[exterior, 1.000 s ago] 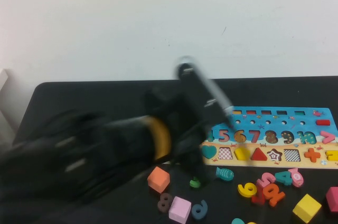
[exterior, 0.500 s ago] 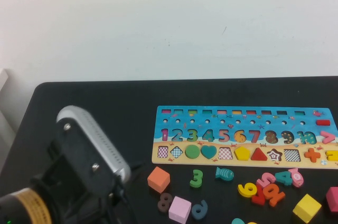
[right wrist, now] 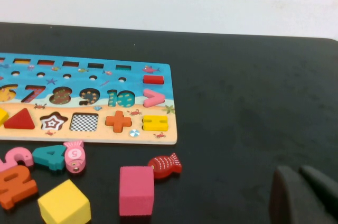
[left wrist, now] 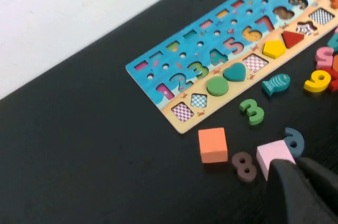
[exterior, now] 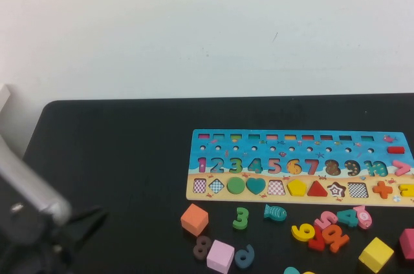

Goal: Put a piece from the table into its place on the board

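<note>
The yellow pentagon piece [exterior: 297,187] lies flat in its slot on the sandy strip of the board [exterior: 284,148], between a checkered slot and the red triangle. It also shows in the left wrist view [left wrist: 273,49]. The board lies on the black table [exterior: 116,145]. My left arm [exterior: 32,222] is raised at the near left, far from the board. My left gripper [left wrist: 299,169] is shut and empty well left of the pink cube [left wrist: 273,153]. My right gripper [right wrist: 299,175] is shut and empty over bare table, right of the board [right wrist: 132,81]; it is out of the high view.
Loose pieces lie in front of the board: an orange cube [exterior: 194,219], a green 3 [exterior: 241,218], a teal fish [exterior: 275,212], a brown 8 [exterior: 201,246], a yellow curly number [exterior: 302,231] and a yellow cube [exterior: 376,254]. A white wall stands behind.
My left arm has pulled back from over the board's left half to the near left corner. The pentagon stays in its slot.
</note>
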`<state>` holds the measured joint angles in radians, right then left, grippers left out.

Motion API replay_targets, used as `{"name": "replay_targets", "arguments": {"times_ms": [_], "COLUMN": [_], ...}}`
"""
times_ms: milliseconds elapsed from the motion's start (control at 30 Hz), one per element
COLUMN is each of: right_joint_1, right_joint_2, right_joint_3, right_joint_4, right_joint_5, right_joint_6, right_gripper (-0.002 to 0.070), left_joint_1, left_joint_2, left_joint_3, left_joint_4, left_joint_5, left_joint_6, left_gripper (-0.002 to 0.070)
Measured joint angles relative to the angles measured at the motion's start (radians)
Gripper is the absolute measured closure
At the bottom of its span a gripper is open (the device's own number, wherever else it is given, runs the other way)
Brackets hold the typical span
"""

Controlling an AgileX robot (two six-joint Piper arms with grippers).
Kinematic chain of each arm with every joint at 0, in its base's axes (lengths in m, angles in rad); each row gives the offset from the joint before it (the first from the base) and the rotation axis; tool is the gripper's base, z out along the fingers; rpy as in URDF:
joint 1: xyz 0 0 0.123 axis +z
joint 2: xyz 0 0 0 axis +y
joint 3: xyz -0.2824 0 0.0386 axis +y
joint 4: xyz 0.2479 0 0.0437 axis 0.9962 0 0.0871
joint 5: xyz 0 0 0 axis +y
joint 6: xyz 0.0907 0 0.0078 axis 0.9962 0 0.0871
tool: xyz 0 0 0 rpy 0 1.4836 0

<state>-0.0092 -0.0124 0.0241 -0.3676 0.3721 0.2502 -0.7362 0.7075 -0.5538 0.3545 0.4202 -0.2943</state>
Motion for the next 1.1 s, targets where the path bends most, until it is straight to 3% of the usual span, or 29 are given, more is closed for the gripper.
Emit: {"name": "replay_targets", "arguments": {"times_ms": [167,400,567,667,833,1100], "right_joint_1": [0.000,0.000,0.000,0.000,0.000,0.000], "right_joint_2": [0.000,0.000,0.000,0.000,0.000,0.000], "right_joint_3": [0.000,0.000,0.000,0.000,0.000,0.000], "right_joint_4": [0.000,0.000,0.000,0.000,0.000,0.000], "right_joint_5": [0.000,0.000,0.000,0.000,0.000,0.000], "right_joint_6": [0.000,0.000,0.000,0.000,0.006,0.011], "right_gripper": [0.0657,0.0657,0.0657,0.0657,0.0657,0.0657], "left_joint_1": [0.133,0.417,0.635,0.715,0.793,0.800], "left_joint_2": [-0.139,-0.404,-0.618,-0.686,-0.715,-0.721], "left_joint_3": [0.141,0.398,0.515,0.549,0.573,0.573], "left_joint_4": [-0.052,-0.187,-0.304,-0.339,-0.392,-0.442], "left_joint_5": [-0.123,-0.420,-0.386,-0.347,-0.318,-0.124], "left_joint_6": [-0.002,0.029,0.031,0.051,0.167,0.294], "left_gripper": [0.0676,0.0676,0.0676,0.0676,0.0676,0.0676]}}
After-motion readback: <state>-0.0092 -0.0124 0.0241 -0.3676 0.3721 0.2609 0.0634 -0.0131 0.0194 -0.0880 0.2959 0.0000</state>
